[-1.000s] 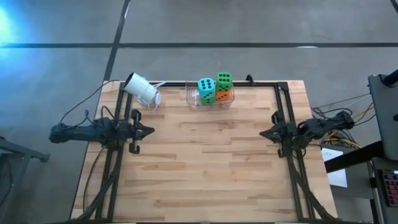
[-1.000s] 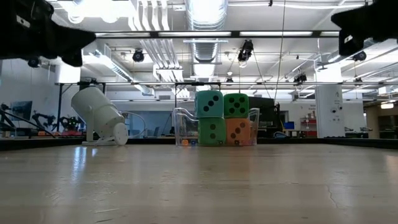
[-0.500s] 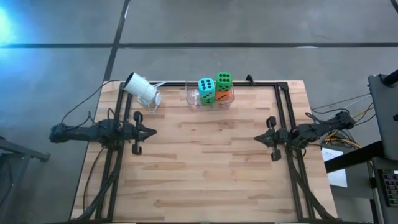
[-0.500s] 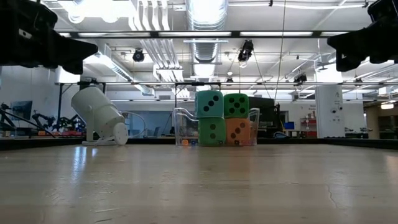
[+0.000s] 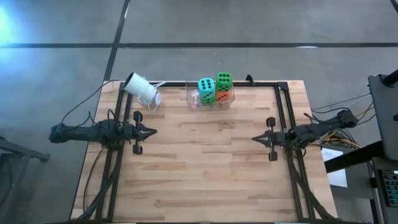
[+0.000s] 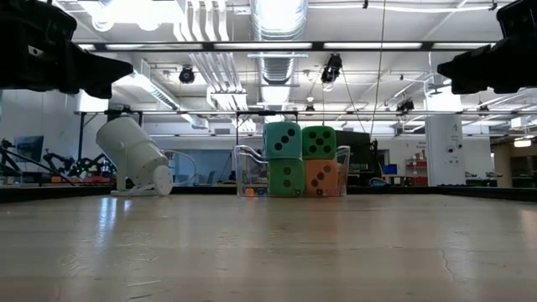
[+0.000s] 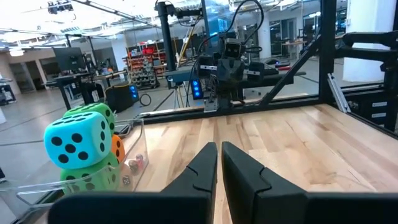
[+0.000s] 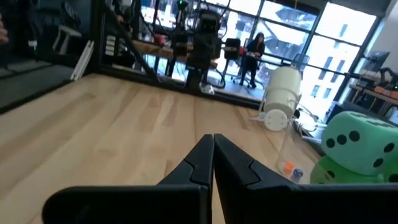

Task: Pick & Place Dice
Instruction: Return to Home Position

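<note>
Four soft dice are stacked two by two in a clear container (image 5: 231,98) at the table's far edge. The teal die (image 6: 284,140) rests on a green die (image 6: 287,177). The second green die (image 6: 319,142) rests on the orange-red die (image 6: 320,177). Tiny coloured dice (image 7: 134,163) lie on the container's floor. My left gripper (image 5: 154,130) hovers shut above the table's left side. My right gripper (image 5: 254,138) hovers shut above the right side. Both point inward, well short of the dice.
A white lamp (image 5: 142,89) lies tilted at the far left corner, left of the container. Black frame rails (image 5: 283,112) run along the left, right and far edges. Bare wooden tabletop (image 5: 205,162) stretches between the two grippers and toward the near edge.
My right gripper has moved toward the table's left, farther in over the tabletop, and slightly toward the near edge. The dice, container and lamp have stayed where they were.
</note>
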